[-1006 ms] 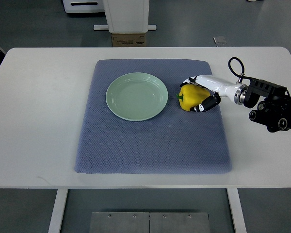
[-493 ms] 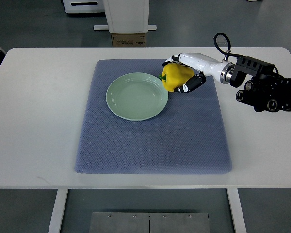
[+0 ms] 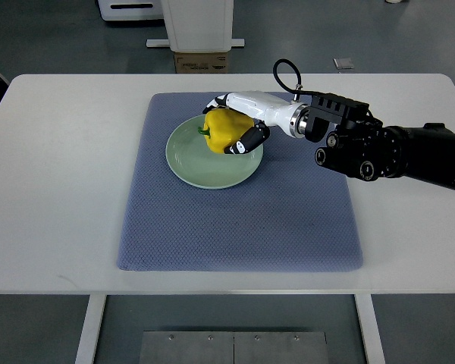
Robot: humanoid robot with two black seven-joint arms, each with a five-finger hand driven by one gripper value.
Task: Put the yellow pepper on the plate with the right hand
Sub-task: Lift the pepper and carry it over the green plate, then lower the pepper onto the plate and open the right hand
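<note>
Top view: I see right robot hand (image 3: 231,125) wrapped round yellow pepper (image 3: 223,130), fingers curled over top and near side. Pepper sits over upper right part of green plate (image 3: 197,163); cannot tell if touching it. Plate lies under and left of robot hand, on blue mat (image 3: 288,220) on white counter (image 3: 61,167). Cardboard box (image 3: 202,62) on floor beyond the counter. Nothing blocking plate.
</note>
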